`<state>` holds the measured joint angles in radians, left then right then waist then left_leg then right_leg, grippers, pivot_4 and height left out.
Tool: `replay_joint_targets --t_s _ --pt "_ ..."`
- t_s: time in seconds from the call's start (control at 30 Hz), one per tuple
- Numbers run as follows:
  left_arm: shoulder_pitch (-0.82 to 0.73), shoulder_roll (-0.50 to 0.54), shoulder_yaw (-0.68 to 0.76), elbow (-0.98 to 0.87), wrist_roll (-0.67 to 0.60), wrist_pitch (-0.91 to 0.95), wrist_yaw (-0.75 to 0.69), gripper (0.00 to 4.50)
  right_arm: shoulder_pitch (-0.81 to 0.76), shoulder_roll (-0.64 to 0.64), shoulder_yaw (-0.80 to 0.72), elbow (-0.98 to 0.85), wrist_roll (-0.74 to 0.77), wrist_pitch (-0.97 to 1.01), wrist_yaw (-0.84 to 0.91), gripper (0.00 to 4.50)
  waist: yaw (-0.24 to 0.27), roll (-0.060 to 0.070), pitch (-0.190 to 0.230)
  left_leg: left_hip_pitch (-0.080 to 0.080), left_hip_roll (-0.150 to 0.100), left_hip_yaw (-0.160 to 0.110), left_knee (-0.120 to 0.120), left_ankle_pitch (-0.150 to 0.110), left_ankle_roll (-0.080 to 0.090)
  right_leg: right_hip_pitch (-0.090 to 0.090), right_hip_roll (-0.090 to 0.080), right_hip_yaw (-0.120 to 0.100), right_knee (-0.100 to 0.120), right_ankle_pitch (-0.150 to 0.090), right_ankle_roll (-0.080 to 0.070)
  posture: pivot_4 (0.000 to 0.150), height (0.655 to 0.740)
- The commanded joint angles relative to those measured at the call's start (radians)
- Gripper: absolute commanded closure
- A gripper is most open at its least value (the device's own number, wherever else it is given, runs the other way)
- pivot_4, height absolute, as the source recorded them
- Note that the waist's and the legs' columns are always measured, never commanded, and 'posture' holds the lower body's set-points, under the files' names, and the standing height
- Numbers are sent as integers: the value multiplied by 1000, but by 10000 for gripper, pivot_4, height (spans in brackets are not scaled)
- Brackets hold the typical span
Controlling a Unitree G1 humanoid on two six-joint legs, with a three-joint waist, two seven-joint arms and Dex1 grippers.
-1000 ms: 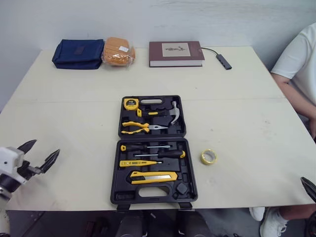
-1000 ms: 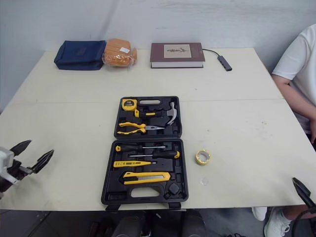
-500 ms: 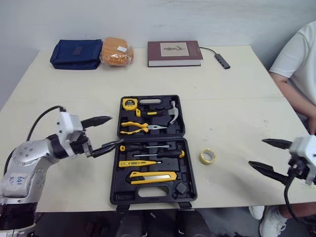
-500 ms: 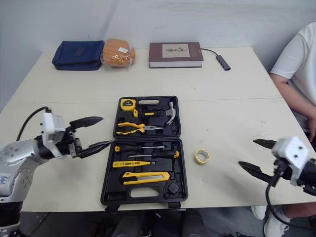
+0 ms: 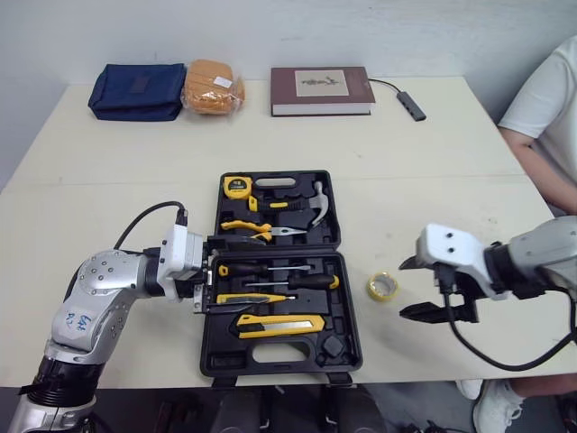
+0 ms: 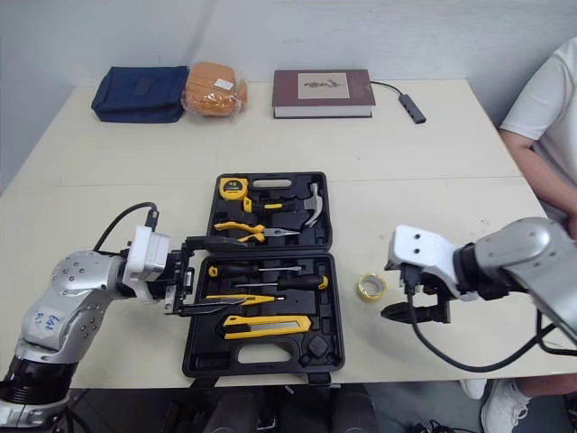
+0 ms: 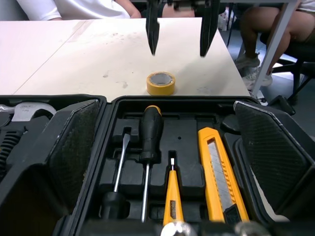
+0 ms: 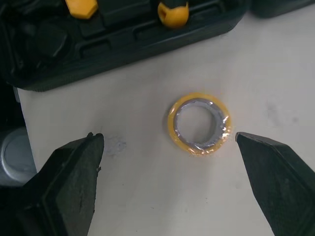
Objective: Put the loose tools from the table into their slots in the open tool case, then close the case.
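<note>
Worktop: a pale cream worktop (image 5: 108,180) carries everything named here.
Navy pouch: a dark blue fabric pouch (image 5: 137,90) lies at the upper left, touching an orange bundle in clear wrap (image 5: 213,87).
Left gripper: the left gripper (image 6: 242,274) reaches in from the left over the case's near half. Its fingers are wide apart, one over the hinge line by the pliers, the other over the tester pen. Whether either touches a tool cannot be told.
Tool case: the black plastic tool case (image 5: 279,354) lies open and flat at the centre.
Far half: a yellow tape measure (image 5: 239,188), a steel-headed hammer (image 5: 306,206) and yellow-handled pliers (image 5: 252,231) sit in their slots.
Near half: two black-handled screwdrivers (image 5: 279,275), a yellow tester pen (image 5: 252,298) and a yellow utility knife (image 5: 281,323) lie seated.
Book: a maroon hardback book (image 5: 321,88) rests at the upper centre.
Tape roll: the small yellow roll of tape (image 5: 381,287) lies flat and loose on the worktop, just right of the case's near half, outside it.
Right gripper: the right gripper (image 5: 403,289) sits just right of the roll, fingers spread apart, tips pointing toward it without touching.
Person: a white sleeve (image 5: 541,99) shows at the right edge.
</note>
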<state>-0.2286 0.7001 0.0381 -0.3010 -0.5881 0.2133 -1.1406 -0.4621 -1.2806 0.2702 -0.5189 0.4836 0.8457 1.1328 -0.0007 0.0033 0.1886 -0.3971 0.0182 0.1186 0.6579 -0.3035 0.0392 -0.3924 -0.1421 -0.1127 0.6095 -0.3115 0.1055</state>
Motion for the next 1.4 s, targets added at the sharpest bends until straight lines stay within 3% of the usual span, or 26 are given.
replay_joint_targets --t_s 0.03,1.1,1.2,1.37,1.4 --pt "-2 5 9 -12 -12 4 -16 614 -47 12 60 -24 -71 26 21 0 0 0 0 -2 0 0 2 0 0 -1 0 0 1 0 1 1500 7400" --pt "39 7 15 -61 -9 39 -18 614 -150 160 225 47 -301 40 90 0 -2 0 0 -5 -1 -1 8 0 4 -2 -1 -1 4 3 3 1500 7400" --pt "53 7 21 -80 -18 47 -7 0 -169 154 257 73 -358 -2 105 8857 -3 0 0 -5 -1 -1 8 0 4 -2 -1 -1 5 3 3 1500 7400" --pt "70 6 28 -96 -21 52 2 0 -180 154 276 98 -418 -48 122 32416 -2 0 0 -5 -1 -1 8 0 4 -2 -1 -1 5 3 3 1500 7400" --pt "70 4 27 -97 -21 52 4 0 -177 153 276 100 -426 -54 127 38817 -2 0 0 -5 -2 -1 8 0 4 -2 -1 -2 5 3 3 1500 7400"
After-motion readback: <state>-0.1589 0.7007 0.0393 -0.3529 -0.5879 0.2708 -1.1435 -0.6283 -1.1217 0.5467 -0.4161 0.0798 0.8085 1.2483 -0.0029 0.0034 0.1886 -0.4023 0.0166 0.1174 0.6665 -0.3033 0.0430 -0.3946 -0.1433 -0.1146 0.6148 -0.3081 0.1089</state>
